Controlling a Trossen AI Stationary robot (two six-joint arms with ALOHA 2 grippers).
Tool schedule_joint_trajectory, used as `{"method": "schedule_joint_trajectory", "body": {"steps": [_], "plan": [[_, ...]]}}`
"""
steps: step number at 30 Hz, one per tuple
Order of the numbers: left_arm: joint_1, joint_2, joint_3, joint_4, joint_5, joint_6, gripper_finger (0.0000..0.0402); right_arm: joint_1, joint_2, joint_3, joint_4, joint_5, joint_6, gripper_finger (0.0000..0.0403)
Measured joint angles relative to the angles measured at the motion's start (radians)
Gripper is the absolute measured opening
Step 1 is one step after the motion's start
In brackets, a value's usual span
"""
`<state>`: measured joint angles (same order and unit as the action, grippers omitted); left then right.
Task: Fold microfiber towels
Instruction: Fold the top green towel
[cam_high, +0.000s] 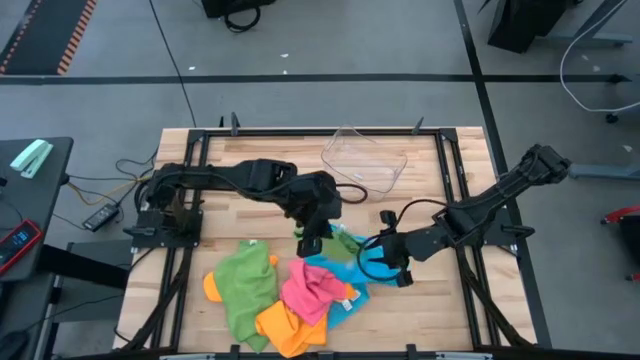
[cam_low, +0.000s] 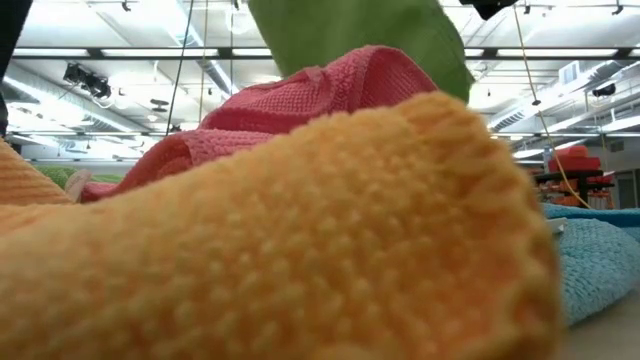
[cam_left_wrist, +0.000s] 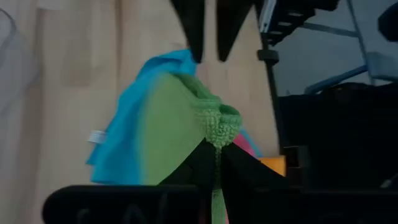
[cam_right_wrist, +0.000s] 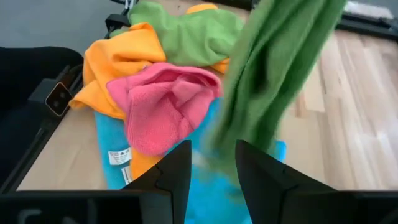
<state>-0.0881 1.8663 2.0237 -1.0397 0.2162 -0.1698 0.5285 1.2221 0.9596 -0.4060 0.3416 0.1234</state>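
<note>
A green towel (cam_right_wrist: 273, 68) hangs blurred above the wooden worktop (cam_right_wrist: 360, 112); beyond it lies a heap: a pink towel (cam_right_wrist: 163, 102) on a sky blue towel (cam_right_wrist: 115, 146), an orange towel (cam_right_wrist: 115, 62) beside it, another green towel (cam_right_wrist: 186, 31) farther off; the right end effector (cam_right_wrist: 212, 174) shows two dark fingers (cam_right_wrist: 171, 177) standing apart.

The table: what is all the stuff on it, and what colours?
Green microfiber towel: one, hanging lifted above the pile, pinched by the left end effector.
Second green microfiber towel: one, left of pile.
Pink microfiber towel: one, top of pile.
Orange microfiber towels: at least one, pile's near edge.
Sky blue microfiber towel: one, under pile.
Clear plastic tray: one, far side.
Wooden table: one.
Left end effector: shut on towel.
Right end effector: open, beside pile.
</note>
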Motion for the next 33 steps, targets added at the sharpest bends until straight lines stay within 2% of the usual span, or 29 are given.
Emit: {"method": "schedule_joint_trajectory", "body": {"steps": [5, 13, 21, 28, 33], "plan": [[0.053, 0.063, -0.002, -0.012, -0.001, 0.085, 0.0011, -0.011, -0.028, 0.0, 0.003, 0.037, -0.066, 0.0134], [0.188, 0.203, -0.002, -0.008, -0.005, 0.198, 0.0036, -0.068, -0.013, 0.0, 0.003, 0.058, -0.101, 0.0134], [0.257, 0.22, -0.002, -0.032, -0.002, 0.358, 0.0011, -0.104, -0.01, -0.009, -0.064, 0.058, -0.1, 0.0131], [0.276, 0.214, -0.002, -0.043, -0.002, 0.417, 0.0035, -0.174, -0.01, -0.196, 0.243, 0.058, -0.184, 0.0116], [0.278, 0.216, -0.002, -0.006, -0.002, 0.425, 0.003, -0.234, 0.019, -0.38, 0.608, 0.008, -0.24, 0.011]]}}
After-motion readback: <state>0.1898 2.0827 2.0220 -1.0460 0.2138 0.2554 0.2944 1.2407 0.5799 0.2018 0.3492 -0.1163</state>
